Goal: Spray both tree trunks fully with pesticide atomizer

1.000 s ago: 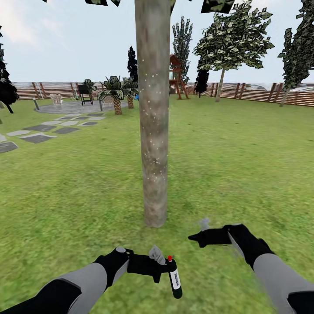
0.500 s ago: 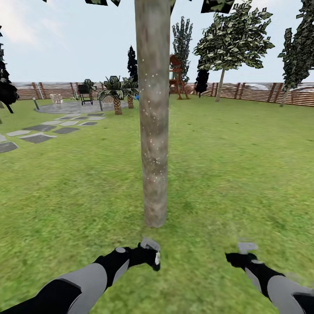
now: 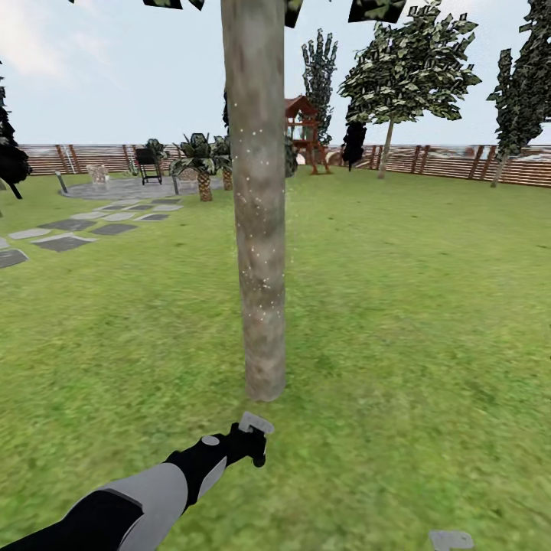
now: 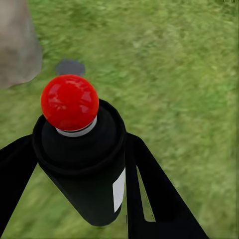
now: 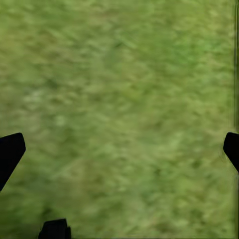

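The left gripper [image 4: 74,199] clamps the pesticide atomizer [image 4: 82,164] near the speckled tree trunk [image 3: 256,229]. The right gripper [image 5: 119,149] gapes wide, empty, above the lawn [image 5: 124,74].

The right tool [image 5: 119,144] has dropped down and away from the trunk [image 3: 256,229]; the left tool [image 4: 79,184] still holds the atomizer [image 4: 82,159] near it.

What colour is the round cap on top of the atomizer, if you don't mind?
Bright glossy red, seen best in the left wrist view: the cap tops the atomizer.
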